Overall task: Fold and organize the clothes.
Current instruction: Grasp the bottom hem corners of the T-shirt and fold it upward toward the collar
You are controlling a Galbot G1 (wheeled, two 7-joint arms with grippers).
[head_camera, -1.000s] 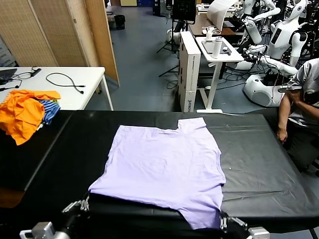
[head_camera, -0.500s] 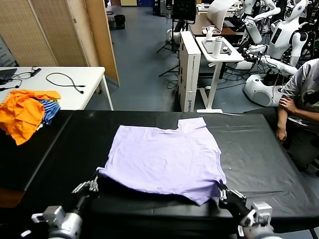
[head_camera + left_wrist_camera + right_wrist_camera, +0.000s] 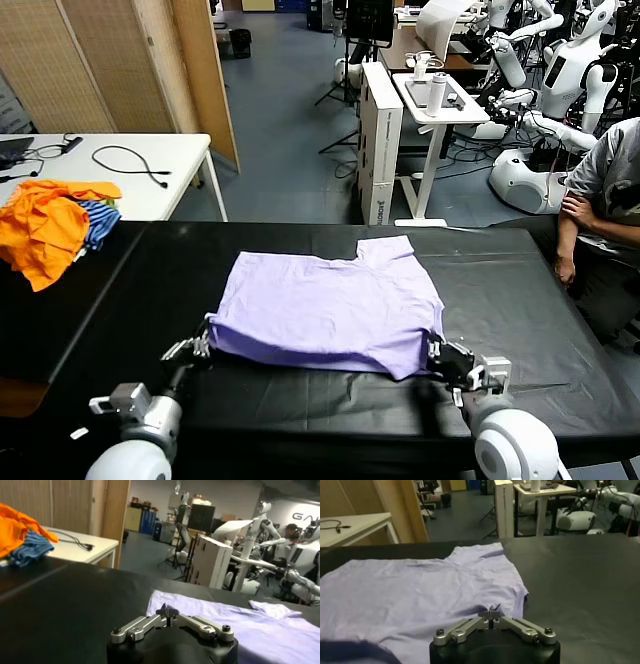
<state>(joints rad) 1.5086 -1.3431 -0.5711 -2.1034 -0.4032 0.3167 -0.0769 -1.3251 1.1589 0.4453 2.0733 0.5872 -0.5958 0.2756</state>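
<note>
My left pincer (image 3: 203, 346) is pinched tight on the near left corner of the lavender T-shirt (image 3: 330, 310); in the left wrist view its tips (image 3: 167, 612) meet on a small peak of the fabric (image 3: 240, 625). My right pincer (image 3: 437, 357) is likewise clamped on the near right corner, and the right wrist view shows its tips (image 3: 491, 613) nipping the shirt's edge (image 3: 420, 592). Both pincers are held well above the black worktop (image 3: 520, 300), at matching height, one at each end of the near hem.

Between them the near edge of the shirt is lifted well off the worktop and turned over toward the far side, so the cloth lies doubled along that front strip. The rest of the shirt lies flat near the middle of the worktop, with a sleeve reaching toward the far right.

Further out, on the far left end of the worktop, well apart from the shirt, lies an orange and blue-striped heap of garments (image 3: 50, 225). Behind it stands a white table (image 3: 175, 165) carrying a black cable (image 3: 130, 160). To the right, beyond the worktop's edge, a seated person (image 3: 600, 215) is partly in view.
</note>
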